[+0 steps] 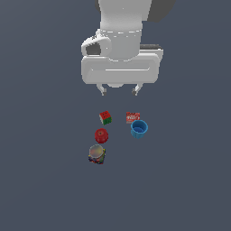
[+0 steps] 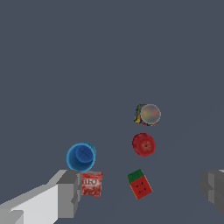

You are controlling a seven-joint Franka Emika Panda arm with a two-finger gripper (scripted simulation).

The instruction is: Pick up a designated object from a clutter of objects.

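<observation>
- Hovering above the clutter, our gripper (image 1: 119, 91) has its fingers spread wide and holds nothing; in the wrist view the two fingertips (image 2: 70, 192) stand far apart at the picture's edges.
- We judge this the approach step: nothing is lifted, and every item rests on the dark floor (image 1: 45, 180).
- The target, a glossy red apple (image 1: 101, 135), sits near the middle of the group in the exterior view, apart from its neighbours.
- Around it there: the red-green cube (image 1: 105, 117) at 12 o'clock, the multicoloured can (image 1: 96, 154) at 6, the blue cup (image 1: 139, 129) at 3, with the red-white box (image 1: 132, 117) touching the cup's far side.
- Next we would centre over the apple and descend, keeping the fingers clear of the cube and can.
</observation>
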